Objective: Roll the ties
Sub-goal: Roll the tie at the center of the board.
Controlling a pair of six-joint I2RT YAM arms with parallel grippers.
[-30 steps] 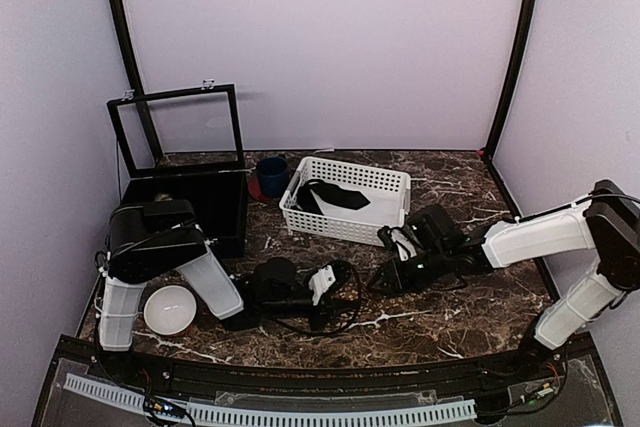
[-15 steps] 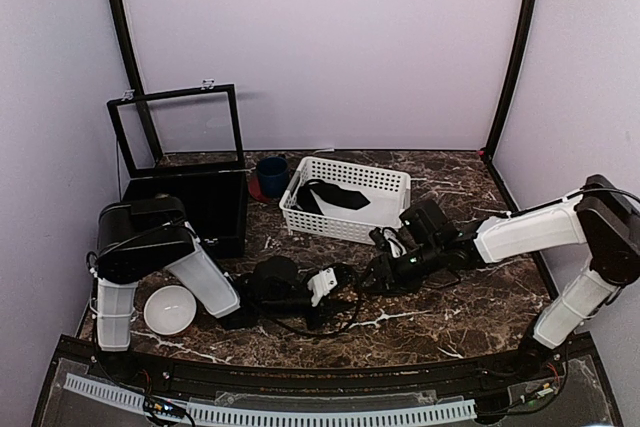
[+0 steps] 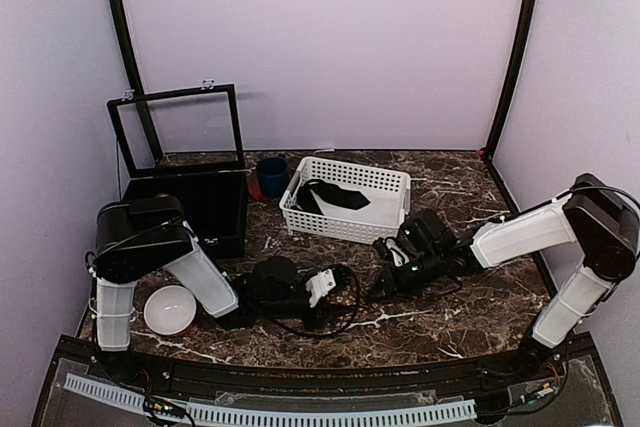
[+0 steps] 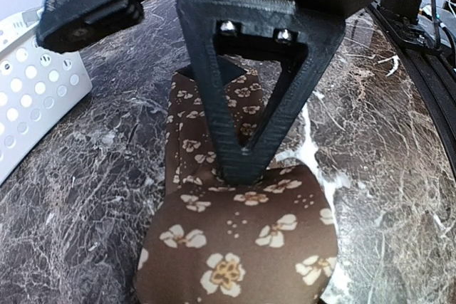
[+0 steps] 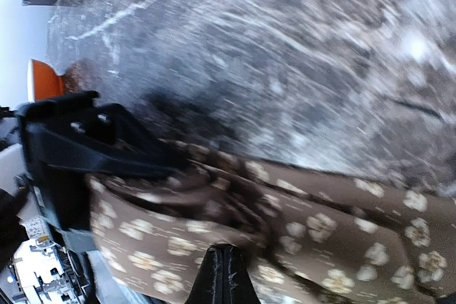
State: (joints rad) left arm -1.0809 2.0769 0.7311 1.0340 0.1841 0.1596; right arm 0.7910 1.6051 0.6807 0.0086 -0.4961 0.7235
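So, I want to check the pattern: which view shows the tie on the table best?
The left wrist view: the tie lies close and sharp, its tan flowers clear. The right wrist view shows it too, but motion-blurred. The top external view barely shows it against the dark table.

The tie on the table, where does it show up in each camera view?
Top external: the tie is faint on the dark table, front of centre.
Left wrist: lower centre, filling the foreground.
Right wrist: across the bottom.
Shared landmark: the white-veined marble table.
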